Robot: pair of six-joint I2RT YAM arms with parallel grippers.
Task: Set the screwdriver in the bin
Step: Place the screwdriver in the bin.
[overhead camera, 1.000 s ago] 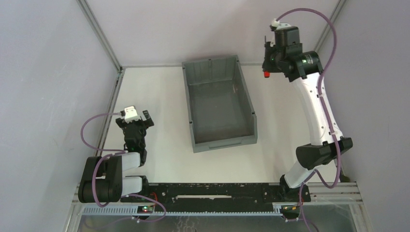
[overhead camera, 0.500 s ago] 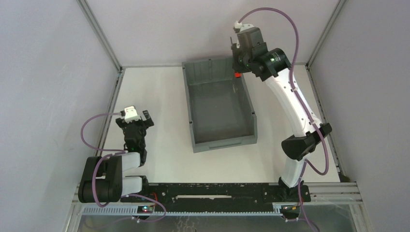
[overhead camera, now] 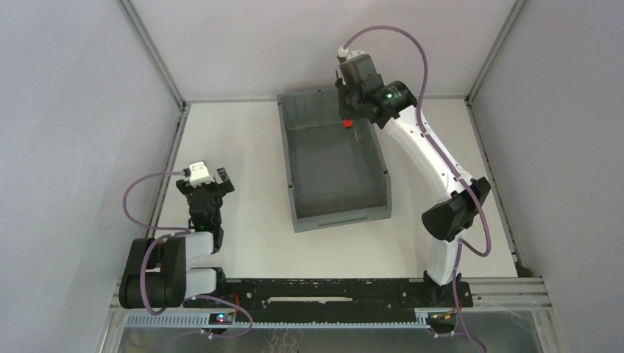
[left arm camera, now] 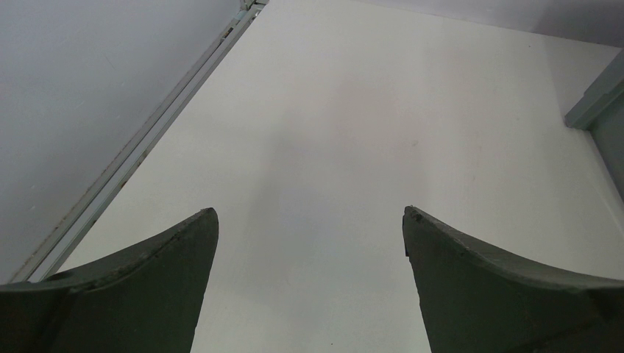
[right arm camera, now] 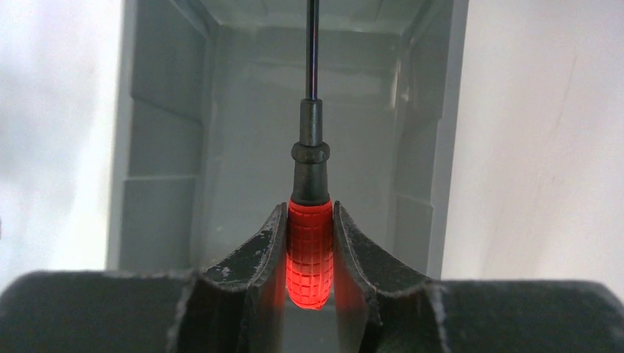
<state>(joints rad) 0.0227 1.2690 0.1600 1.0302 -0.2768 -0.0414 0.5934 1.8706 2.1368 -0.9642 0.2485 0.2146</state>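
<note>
Nearest to me, the left arm (overhead camera: 180, 254) sat folded close to its base on the left side of the table (overhead camera: 243, 140). The left end effector (overhead camera: 215, 182) pointed away from me over bare tabletop, well apart from the bin. On its wrist camera the left end effector (left arm camera: 309, 217) had its two dark fingers spread wide with nothing between them, and only a corner of the bin (left arm camera: 597, 99) showed at the right edge.

Further out, the bin (overhead camera: 342, 218) stood in the middle of the table with its lower front lip facing me and its long sides running away from me. The right arm (overhead camera: 434, 158) rose from its base at the near right and reached forward and left over the bin's right wall.

At the far end, the right end effector (overhead camera: 346, 118) hung over the bin's interior, close to the far wall. It was clamped on the screwdriver (overhead camera: 346, 124). On the right wrist camera I saw the fingers (right arm camera: 261, 250) pressed against both sides of the red handle. The screwdriver (right arm camera: 310, 250) was held off the bin floor. Its black collar and thin shaft stuck straight out past the fingertips, above the bin's grey floor and between its side walls. The tip was cut off by the top of that view.
</note>
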